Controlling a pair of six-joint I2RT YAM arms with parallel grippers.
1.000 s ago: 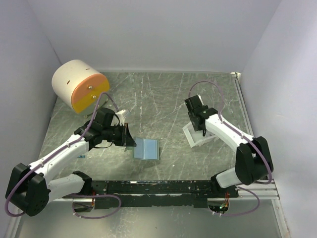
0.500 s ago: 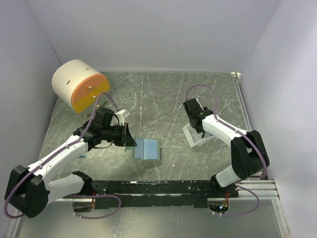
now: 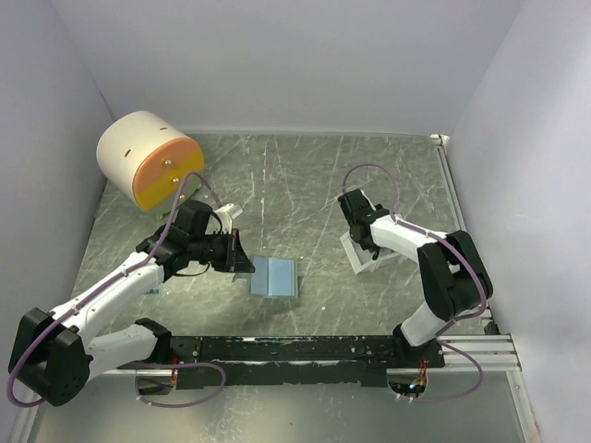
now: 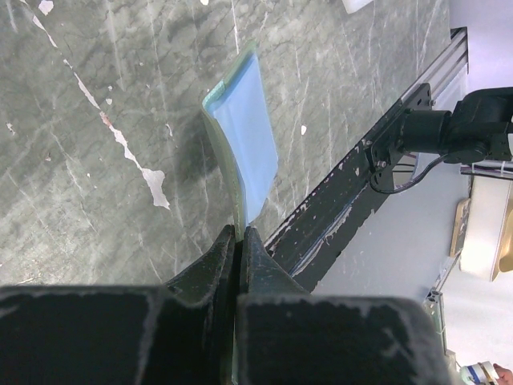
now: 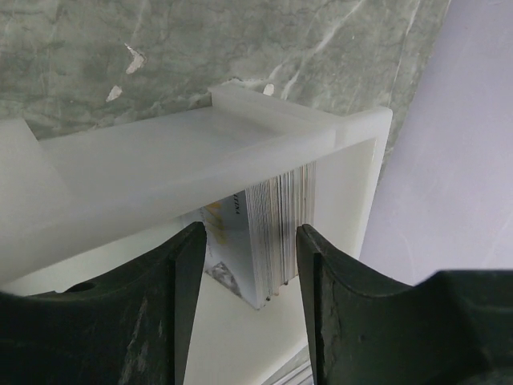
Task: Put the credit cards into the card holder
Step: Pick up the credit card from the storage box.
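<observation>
At the far left of the overhead view, a round cream drawer cabinet (image 3: 148, 171) with an orange front lies on its side in the back corner of the grey-green marbled table (image 3: 305, 175). Just in front of it, the left arm reaches in from the near-left corner.

The left gripper (image 3: 237, 256) is closed tight, its 2 fingers (image 4: 215, 261) pressed together on the left edge of the card holder (image 3: 274, 277). The card holder is held opened out in the air above the middle of the table, just behind the dark rail (image 3: 295, 349) that carries the arm bases. Its pale blue inside faces up in 2 panels. In the left wrist view, the pinched flap rises off the table at a tilt, its sage outside toward the table, while the far panel hangs clear of the table.

To the right, well apart from the card holder, the right gripper (image 3: 365, 238) hangs over a small white tray (image 3: 358, 261) on the right half of the table. In the right wrist view, the credit cards (image 5: 276, 228) stand on edge inside this tray as 1 tight stack, their pale edges toward the camera, and the front card shows orange-gold print. The jaws stand partly apart with 1 finger on each side of the stack. The left finger (image 5: 186, 277) overlaps the front card and the right one sits just beside the back of the stack. I cannot tell whether either pad presses on the cards; no card is lifted.
</observation>
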